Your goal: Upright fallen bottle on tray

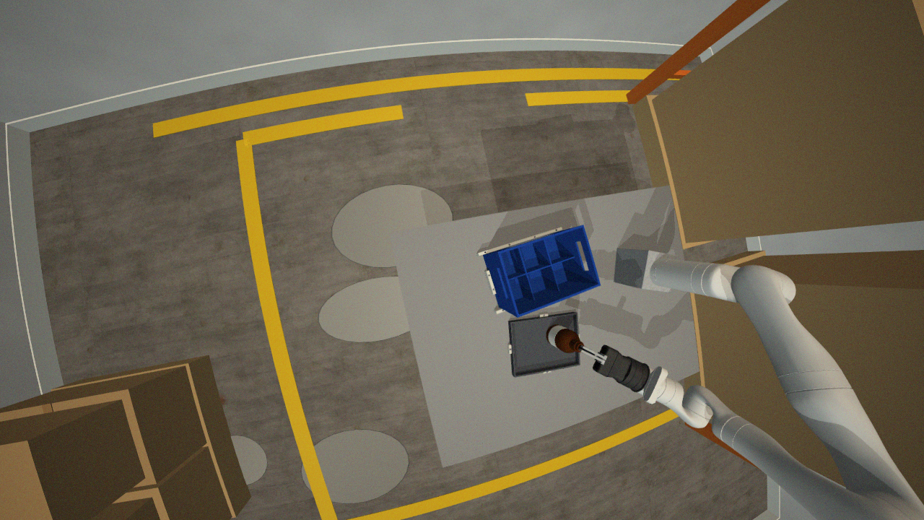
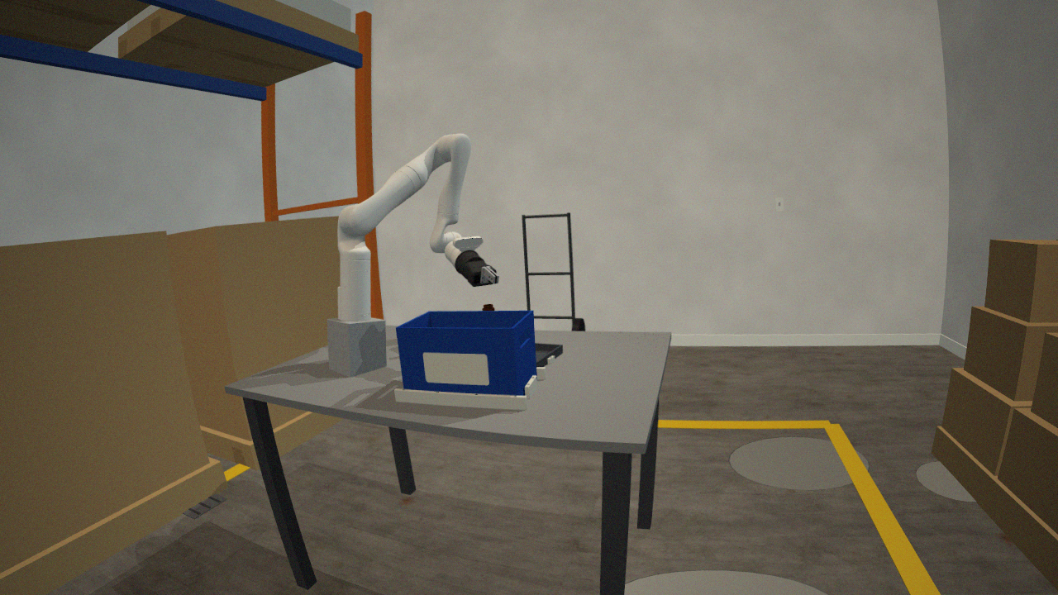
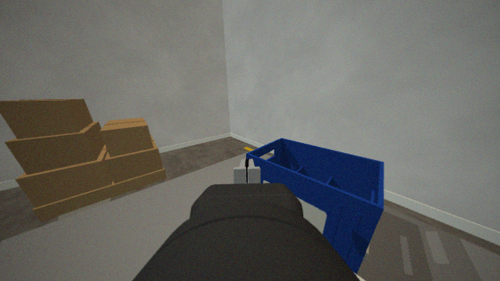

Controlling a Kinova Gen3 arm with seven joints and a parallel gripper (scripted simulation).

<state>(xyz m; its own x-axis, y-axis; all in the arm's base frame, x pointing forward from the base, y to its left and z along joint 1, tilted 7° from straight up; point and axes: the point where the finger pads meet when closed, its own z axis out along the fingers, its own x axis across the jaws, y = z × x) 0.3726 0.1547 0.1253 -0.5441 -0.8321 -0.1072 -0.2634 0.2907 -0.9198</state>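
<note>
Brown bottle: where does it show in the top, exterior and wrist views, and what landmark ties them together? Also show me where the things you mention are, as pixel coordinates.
Top: right of centre, over the right part of the dark tray (image 1: 535, 355) (image 2: 549, 350).
Exterior: only the tip of the bottle (image 1: 567, 340) (image 2: 488, 307) shows, left of centre, above the crate's far rim.
Wrist: not in it.
Shared landmark: the blue crate (image 1: 559, 300) (image 2: 510, 369) (image 3: 344, 203).
</note>
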